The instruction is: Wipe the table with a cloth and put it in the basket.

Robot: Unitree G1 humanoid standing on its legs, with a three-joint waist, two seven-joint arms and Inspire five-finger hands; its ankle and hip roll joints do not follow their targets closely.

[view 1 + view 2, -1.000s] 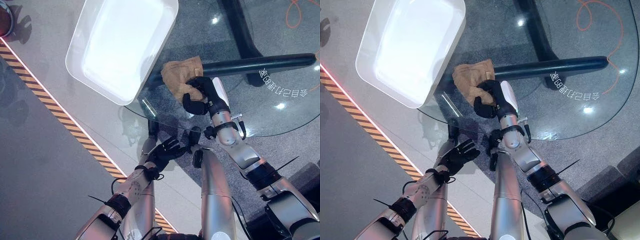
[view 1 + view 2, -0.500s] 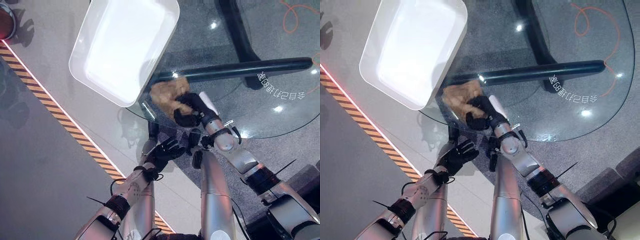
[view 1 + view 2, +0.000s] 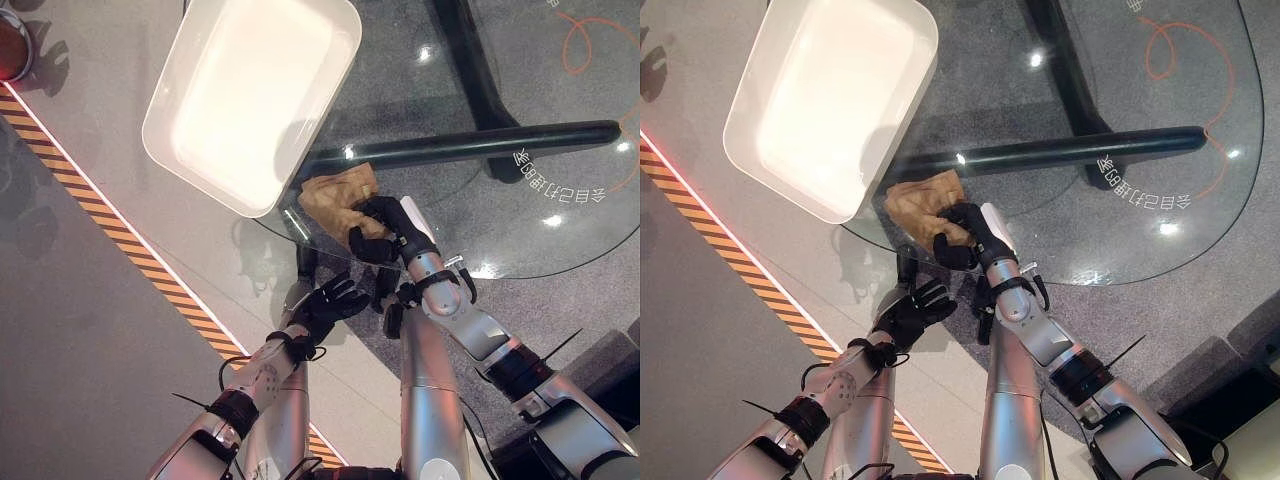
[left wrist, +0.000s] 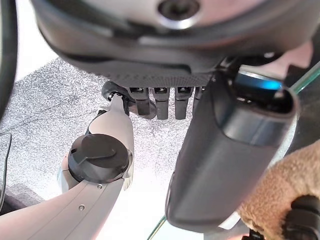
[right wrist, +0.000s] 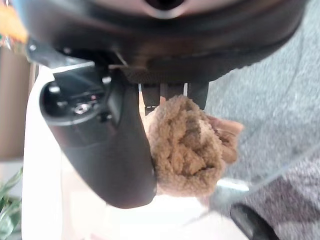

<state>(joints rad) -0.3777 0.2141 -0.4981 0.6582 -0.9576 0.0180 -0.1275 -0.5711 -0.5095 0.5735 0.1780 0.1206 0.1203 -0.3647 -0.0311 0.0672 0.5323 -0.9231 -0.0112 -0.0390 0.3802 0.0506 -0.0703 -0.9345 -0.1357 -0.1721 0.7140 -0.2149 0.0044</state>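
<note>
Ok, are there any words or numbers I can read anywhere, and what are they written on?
White print on the round glass table: it looks back to front and too small to read.
White plastic basket: no writing seen.
Brown fluffy cloth gripped by the right robot hand: no writing seen.

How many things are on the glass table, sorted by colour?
White: 1, the basket
Tan: 1, the cloth, bunched in the right hand
Total: 2
</note>
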